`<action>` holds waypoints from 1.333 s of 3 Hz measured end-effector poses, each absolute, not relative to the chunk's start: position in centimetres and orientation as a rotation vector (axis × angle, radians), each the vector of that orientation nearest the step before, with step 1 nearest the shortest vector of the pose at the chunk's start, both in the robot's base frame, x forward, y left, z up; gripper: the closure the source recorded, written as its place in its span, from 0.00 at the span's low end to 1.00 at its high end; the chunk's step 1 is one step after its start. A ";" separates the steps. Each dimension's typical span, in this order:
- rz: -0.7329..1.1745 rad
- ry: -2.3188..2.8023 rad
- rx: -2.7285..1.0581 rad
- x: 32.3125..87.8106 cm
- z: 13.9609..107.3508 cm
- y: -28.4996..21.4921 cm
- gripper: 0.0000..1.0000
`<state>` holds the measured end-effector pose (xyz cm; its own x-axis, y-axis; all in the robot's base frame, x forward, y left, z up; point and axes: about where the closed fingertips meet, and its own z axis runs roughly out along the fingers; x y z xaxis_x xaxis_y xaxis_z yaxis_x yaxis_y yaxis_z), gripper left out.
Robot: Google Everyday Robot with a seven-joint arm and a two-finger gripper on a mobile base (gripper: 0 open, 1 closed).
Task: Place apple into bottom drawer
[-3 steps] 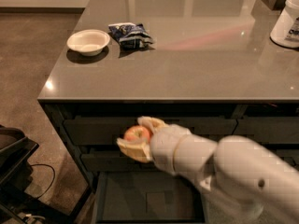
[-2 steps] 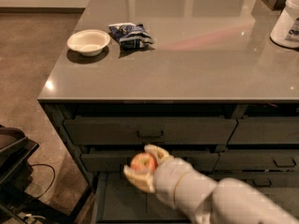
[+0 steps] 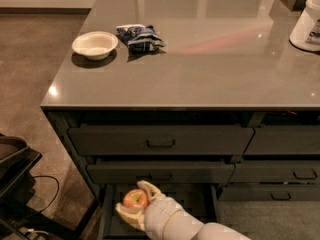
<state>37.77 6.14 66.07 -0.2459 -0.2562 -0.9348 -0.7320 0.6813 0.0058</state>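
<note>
Gripper [image 3: 136, 200] is pinching the apple [image 3: 135, 198] between its two fingers, holding it low over the front left part of the open bottom drawer [image 3: 192, 203]. To finish well, I judge it should sink until the fruit nearly touches the drawer floor, clear of the front rim and left wall. Then it should spread its fingers gently so the round apple does not roll.

Orange-red, yellow-patched apple [image 3: 135, 199] in the claw [image 3: 132, 200], low over the open bottom drawer [image 3: 196, 202], left column.
</note>
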 end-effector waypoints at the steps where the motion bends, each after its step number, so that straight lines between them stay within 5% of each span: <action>1: 0.554 1.844 -0.706 38.6 64.3 5.5 1.00; 4: 0.560 1.815 -0.671 44.7 59.1 2.0 1.00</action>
<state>44.66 1.96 59.15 -0.2707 -0.1782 -0.9460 -0.6801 0.7309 0.0569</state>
